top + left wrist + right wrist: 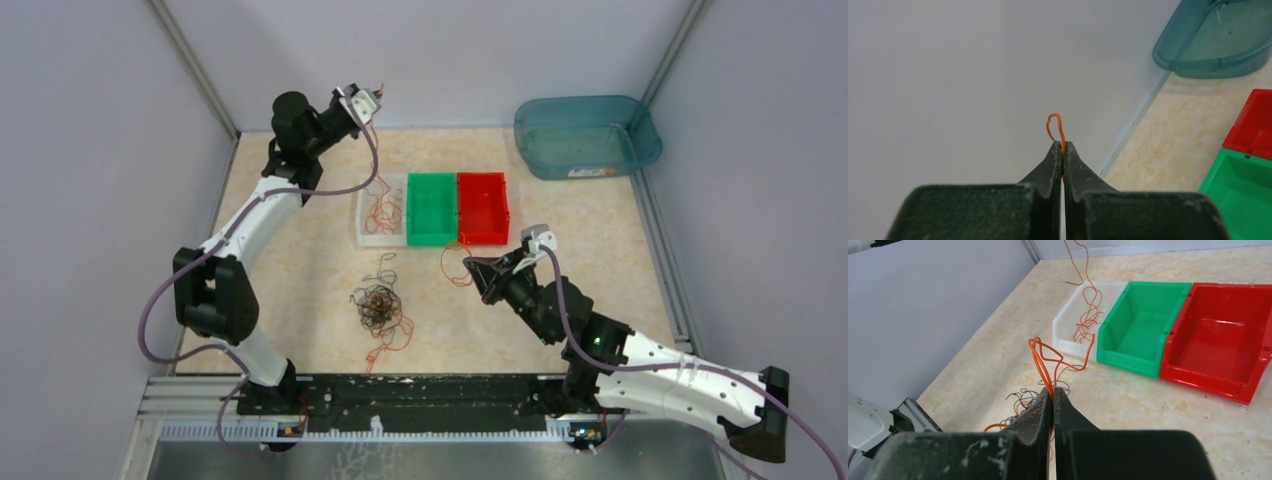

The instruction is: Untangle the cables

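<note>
Note left jaws and right jaws each pinched shut on hair-thin orange cables [1055, 122], dark tangle [378, 303] just beside the right; expect springy, feather-light, snag-prone strands; grip near free ends.

Curly orange and dark cables [378, 303]; mostly tangled.

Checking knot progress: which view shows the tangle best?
Top external: the whole tangle shows, nothing covering it. Right wrist: only its edge, behind the right gripper. Left wrist: none of it.
</note>
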Robot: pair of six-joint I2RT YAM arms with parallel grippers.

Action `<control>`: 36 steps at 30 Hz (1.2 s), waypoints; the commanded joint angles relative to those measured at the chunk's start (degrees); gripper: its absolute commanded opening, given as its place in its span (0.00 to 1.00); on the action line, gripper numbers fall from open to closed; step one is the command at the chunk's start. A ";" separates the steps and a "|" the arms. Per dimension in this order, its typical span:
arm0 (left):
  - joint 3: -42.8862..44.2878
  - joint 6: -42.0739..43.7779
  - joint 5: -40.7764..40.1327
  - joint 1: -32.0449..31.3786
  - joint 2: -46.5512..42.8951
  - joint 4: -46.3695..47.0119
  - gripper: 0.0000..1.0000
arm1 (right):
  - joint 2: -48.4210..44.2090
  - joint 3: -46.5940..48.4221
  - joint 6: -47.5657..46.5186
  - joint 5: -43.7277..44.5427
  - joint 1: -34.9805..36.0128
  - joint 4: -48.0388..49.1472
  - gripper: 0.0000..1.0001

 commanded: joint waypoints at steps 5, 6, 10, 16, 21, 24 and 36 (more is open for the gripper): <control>1.66 8.25 1.30 -1.27 4.06 0.93 0.00 | 0.04 3.60 0.01 1.83 -0.46 0.92 0.00; 1.17 8.26 1.78 -1.53 3.93 -1.87 0.00 | 0.06 3.65 0.12 2.01 -0.46 0.94 0.00; -2.17 8.45 1.98 -2.84 3.33 -9.45 0.00 | 0.07 3.96 0.13 2.20 -0.46 0.81 0.00; -5.62 8.42 0.14 -3.34 3.01 -14.66 0.00 | 0.07 4.14 0.46 2.25 -0.46 0.52 0.00; -5.99 10.41 -2.58 -3.39 4.48 -20.20 0.02 | 0.51 4.09 1.21 2.15 -0.46 0.69 0.00; -5.56 11.08 -3.85 -3.46 5.44 -22.84 0.05 | 0.48 4.03 1.61 2.26 -0.44 0.69 0.00; 5.14 13.70 -5.02 -3.35 10.00 -38.55 0.43 | 3.71 5.42 2.15 1.71 -0.63 1.41 0.00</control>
